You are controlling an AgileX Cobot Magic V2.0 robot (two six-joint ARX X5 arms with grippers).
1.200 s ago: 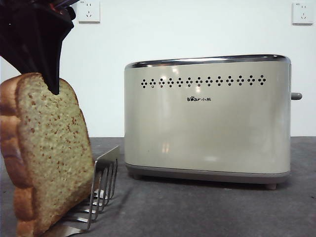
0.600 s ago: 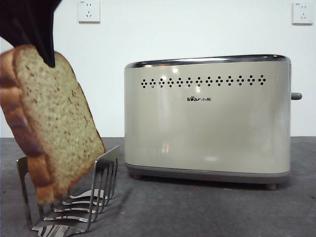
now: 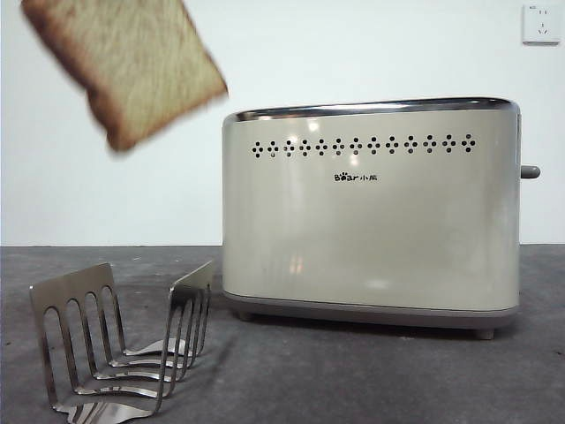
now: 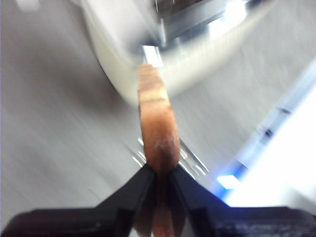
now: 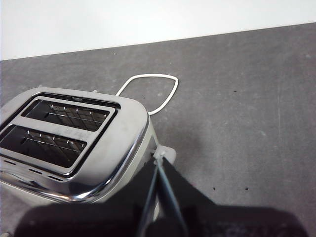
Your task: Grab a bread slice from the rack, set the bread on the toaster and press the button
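The slice of bread (image 3: 132, 66) is held clamped in the left gripper (image 4: 159, 174), tilted, above and beside the toaster (image 3: 371, 212); right gripper (image 5: 160, 168) closed.

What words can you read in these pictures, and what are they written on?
"Bear": printed on the wide side of the toaster, under the row of dotted holes.
Two small signs right after "Bear": too small to read.
Wall socket: a tiny mark on top, too small to read.
Slice of bread, rack and both wrist views: no writing that I can see.
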